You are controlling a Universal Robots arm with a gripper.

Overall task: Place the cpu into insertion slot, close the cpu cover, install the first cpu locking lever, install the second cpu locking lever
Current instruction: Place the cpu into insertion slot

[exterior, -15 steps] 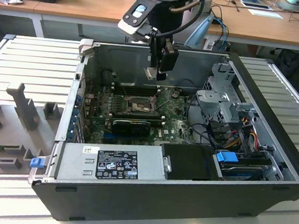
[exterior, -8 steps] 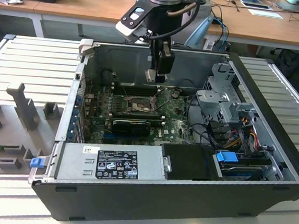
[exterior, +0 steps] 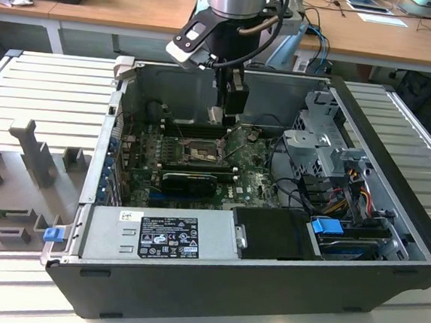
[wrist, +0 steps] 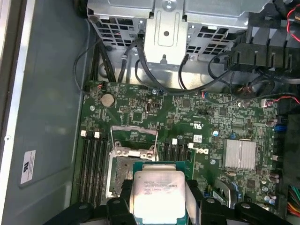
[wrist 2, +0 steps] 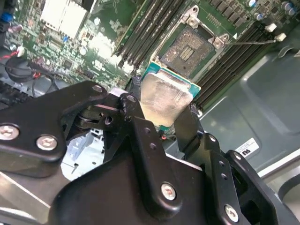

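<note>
Wooden desks point(exterior: 123, 6) ran along the back of the room, and up front a grey slatted surface point(exterior: 49, 79) carried an open computer case point(exterior: 265, 287). From the exterior view, the claw point(exterior: 231, 110) hung inside the case over the motherboard point(exterior: 251, 180). It sat above the insertion slot point(exterior: 199, 154) and a touch toward the case's far wall.

The second wrist view made it way clearer. The claw was clamped on the cpu point(wrist 2: 164, 101) by two opposite edges, with the silver top facing the camera and the chip held up off the board. The slot sat just past it with its tan-gold contacts bare, so nothing was seated yet.

Same deal in the first wrist view: the cpu was pinched by its sides and overlapped one corner of the slot in the picture. The cpu cover point(wrist: 136, 151) looked flipped up out of the way at the slot's far edge.

So I'd call this step one, chip in the air and not yet down. My guess is seating it called for getting the chip square to the socket and lowering it flat, with zero sideways scrape on those contacts.
</note>
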